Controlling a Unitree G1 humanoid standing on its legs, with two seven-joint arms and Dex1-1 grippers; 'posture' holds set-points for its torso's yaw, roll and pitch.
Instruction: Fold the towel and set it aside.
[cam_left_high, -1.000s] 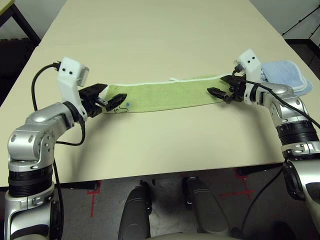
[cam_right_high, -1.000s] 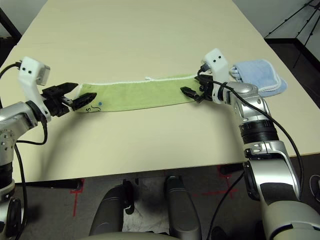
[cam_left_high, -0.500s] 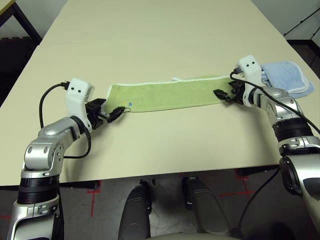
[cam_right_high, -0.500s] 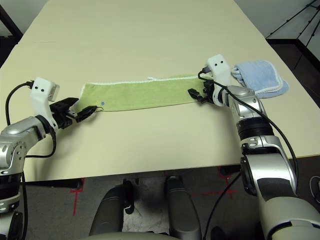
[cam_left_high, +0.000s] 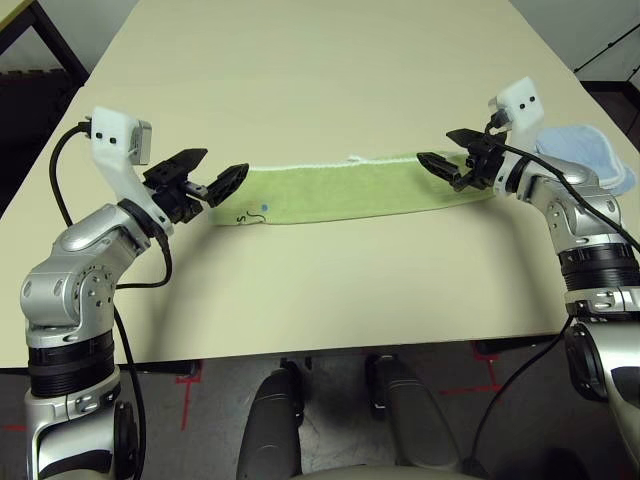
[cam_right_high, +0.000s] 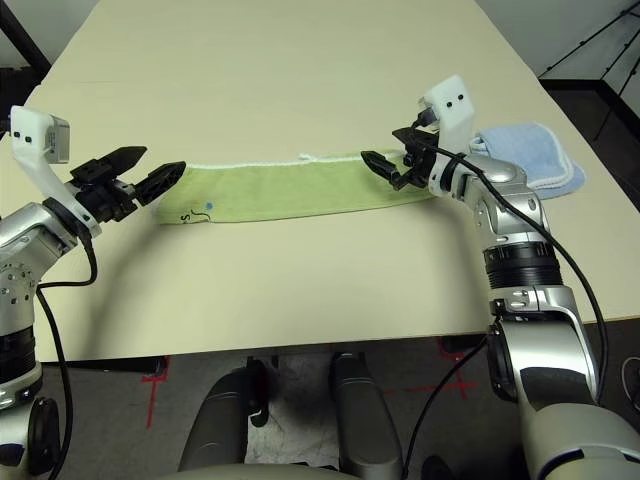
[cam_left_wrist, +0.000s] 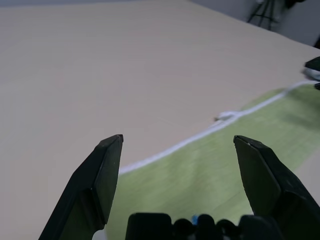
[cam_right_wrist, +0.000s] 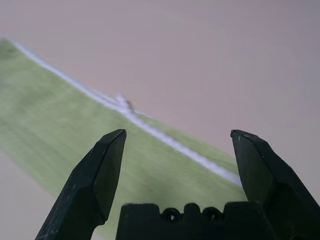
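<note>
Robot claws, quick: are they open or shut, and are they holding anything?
Left gripper: open, holding nothing, at the towel's end.
Right gripper: open, holding nothing, at the other end.

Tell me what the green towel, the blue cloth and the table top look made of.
Towel: soft terry-like fabric, matte, fuzzy nap, white stitched edging.
Blue cloth: similar plush fabric, folded in thick soft layers, pale trim.
Table: smooth beige top, probably laminate; even colour, faint sheen, no grain visible.

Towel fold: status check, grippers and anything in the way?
Left gripper open, right gripper open, one at each end, holding nothing. Green towel lies flat on table as a long strip. Folded blue cloth behind right arm, off the towel.
</note>
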